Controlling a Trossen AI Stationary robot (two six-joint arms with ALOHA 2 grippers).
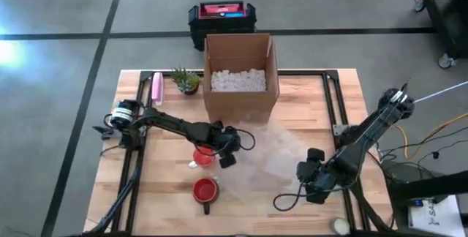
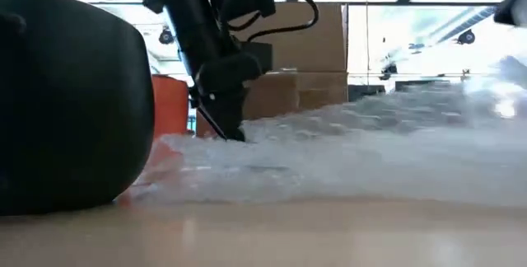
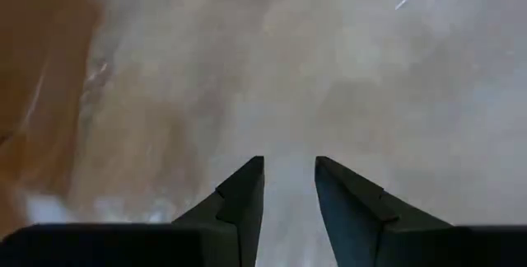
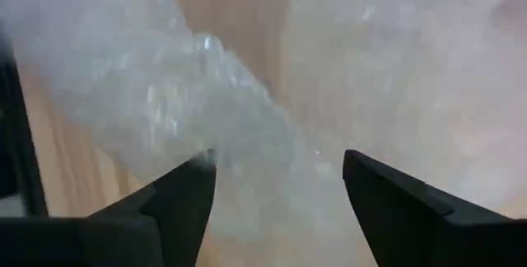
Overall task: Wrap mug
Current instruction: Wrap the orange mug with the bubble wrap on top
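1. The left hand (image 1: 223, 151) reaches over the middle of the wooden table (image 1: 161, 193), its tips pressed down at the near-left edge of a clear bubble wrap sheet (image 1: 281, 153).
2. In the left wrist view its two dark fingers (image 3: 239, 197) stand a narrow gap apart over cloudy wrap; whether any film is pinched between them cannot be made out.
3. A red mug (image 1: 205, 191) stands on bare wood just in front of the left hand, handle toward the table's near edge, not on the wrap.
4. A second red shape (image 1: 202, 156) sits just left of the left hand, mostly in view.
5. The right hand (image 1: 311, 172) hovers at the wrap's right edge, fingers spread wide, with a raised fold of wrap between them but not gripped.
6. Beyond the left hand stands an open cardboard box (image 1: 240, 76) holding white packing fill.
7. In the low view a large dark blurred shape blocks the left side.
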